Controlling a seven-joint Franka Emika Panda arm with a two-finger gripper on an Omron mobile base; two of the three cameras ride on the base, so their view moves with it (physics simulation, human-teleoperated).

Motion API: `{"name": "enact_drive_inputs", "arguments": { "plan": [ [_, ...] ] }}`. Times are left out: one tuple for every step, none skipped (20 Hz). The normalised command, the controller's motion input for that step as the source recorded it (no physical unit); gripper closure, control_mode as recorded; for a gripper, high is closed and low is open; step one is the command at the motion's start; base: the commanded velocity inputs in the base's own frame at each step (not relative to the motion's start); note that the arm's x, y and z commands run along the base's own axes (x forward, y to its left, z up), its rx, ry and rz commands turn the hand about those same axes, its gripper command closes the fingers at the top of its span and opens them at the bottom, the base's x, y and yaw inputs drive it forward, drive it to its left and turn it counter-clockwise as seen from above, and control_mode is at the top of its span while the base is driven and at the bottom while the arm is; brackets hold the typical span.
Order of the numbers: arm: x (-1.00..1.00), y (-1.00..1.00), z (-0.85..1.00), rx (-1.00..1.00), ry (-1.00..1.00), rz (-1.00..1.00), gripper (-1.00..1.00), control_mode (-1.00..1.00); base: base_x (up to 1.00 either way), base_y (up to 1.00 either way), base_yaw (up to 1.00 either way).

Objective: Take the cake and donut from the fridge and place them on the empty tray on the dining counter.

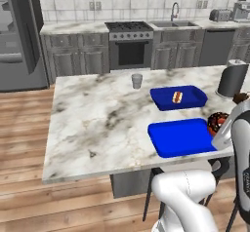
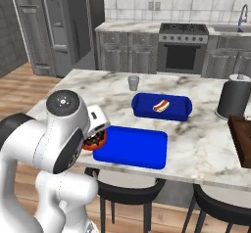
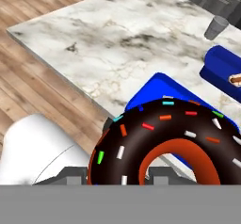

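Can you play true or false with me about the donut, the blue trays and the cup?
1. The gripper is holding the donut. True.
2. The donut is already lying in the empty tray. False: it is still up in the gripper, at the tray's edge.
3. A hot dog lies in the deeper blue tray. True.
4. The grey cup stands inside the empty tray. False: it stands on the dining counter, beyond both trays.
5. The donut has plain pink icing. False: it is dark chocolate with coloured sprinkles.
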Motion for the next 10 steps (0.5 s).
{"name": "enact_drive_inputs", "arguments": {
  "plan": [
    [0.34,0.03,-0.44,0.0,0.04,0.0,1.0,-1.0,0.0,0.0,0.0],
    [0.39,0.03,-0.4,0.0,0.07,0.0,1.0,-1.0,0.0,0.0,0.0],
    [0.36,0.01,-0.41,0.0,0.07,0.0,1.0,-1.0,0.0,0.0,0.0],
    [0.34,0.0,-0.39,0.0,0.11,0.0,1.0,-1.0,0.0,0.0,0.0],
    [0.34,0.0,-0.41,0.0,0.11,0.0,1.0,-1.0,0.0,0.0,0.0],
    [0.34,0.05,-0.46,0.0,0.1,0.0,1.0,-1.0,0.0,0.0,0.0],
    [0.32,0.07,-0.49,0.0,0.07,0.0,1.0,-1.0,0.0,0.0,0.0],
    [0.29,0.09,-0.47,0.0,0.02,0.0,1.0,-1.0,0.0,0.0,0.0],
    [0.26,0.1,-0.44,0.01,0.0,0.0,1.0,-1.0,0.0,0.0,0.0],
    [0.29,0.09,-0.41,0.02,0.0,0.0,1.0,-1.0,0.0,0.0,0.0]
  ]
}}
